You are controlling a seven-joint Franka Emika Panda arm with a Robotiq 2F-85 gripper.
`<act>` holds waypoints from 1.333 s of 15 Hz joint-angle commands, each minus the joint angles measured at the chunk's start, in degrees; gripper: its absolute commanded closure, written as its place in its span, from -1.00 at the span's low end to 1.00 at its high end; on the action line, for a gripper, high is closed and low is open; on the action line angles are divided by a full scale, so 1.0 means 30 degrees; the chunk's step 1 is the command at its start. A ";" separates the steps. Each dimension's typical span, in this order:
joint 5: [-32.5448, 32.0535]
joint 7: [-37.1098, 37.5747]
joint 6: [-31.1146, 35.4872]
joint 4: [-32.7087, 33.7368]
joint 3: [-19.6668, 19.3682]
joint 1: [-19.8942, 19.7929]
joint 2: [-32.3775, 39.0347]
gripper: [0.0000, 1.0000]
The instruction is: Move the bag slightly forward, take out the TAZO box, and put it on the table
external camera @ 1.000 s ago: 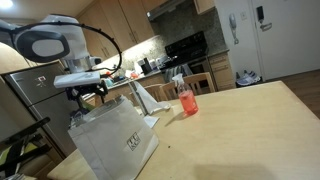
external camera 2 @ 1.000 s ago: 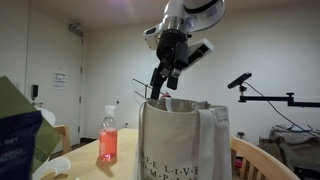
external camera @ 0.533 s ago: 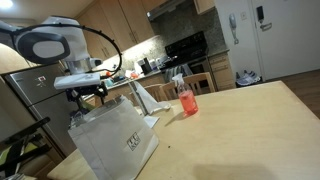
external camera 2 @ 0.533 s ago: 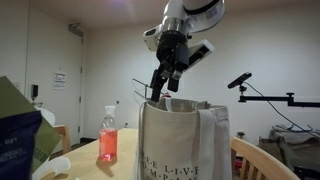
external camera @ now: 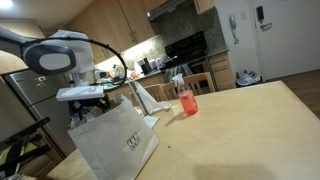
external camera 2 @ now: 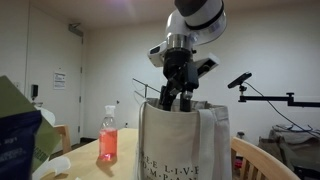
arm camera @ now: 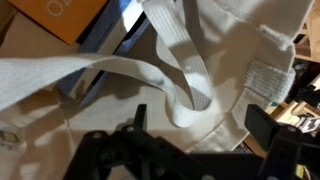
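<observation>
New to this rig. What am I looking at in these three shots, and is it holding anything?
It is a single robot arm with a two-finger gripper. Two cameras watch from outside the robot. The third rides on the wrist and looks down past the dark fingers into the bag. On the wooden table stand that white cloth bag and a red spray bottle. The gripper hangs at the bag's mouth, jaws open, holding nothing. The wrist view shows the bag's strap and an orange box inside.
</observation>
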 commanded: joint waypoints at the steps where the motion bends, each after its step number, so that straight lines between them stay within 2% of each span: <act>1: -0.0725 0.0895 0.0419 -0.0832 0.0115 -0.0532 -0.0540 -1.00; 9: -0.3671 0.3228 0.1128 -0.1256 -0.0081 -0.0938 0.0177 -1.00; 17: -0.8368 0.7487 0.1353 -0.0970 -0.0048 -0.0831 0.0965 -1.00; 20: -0.8787 0.7737 0.1262 -0.0723 0.0291 -0.0851 0.1133 -1.00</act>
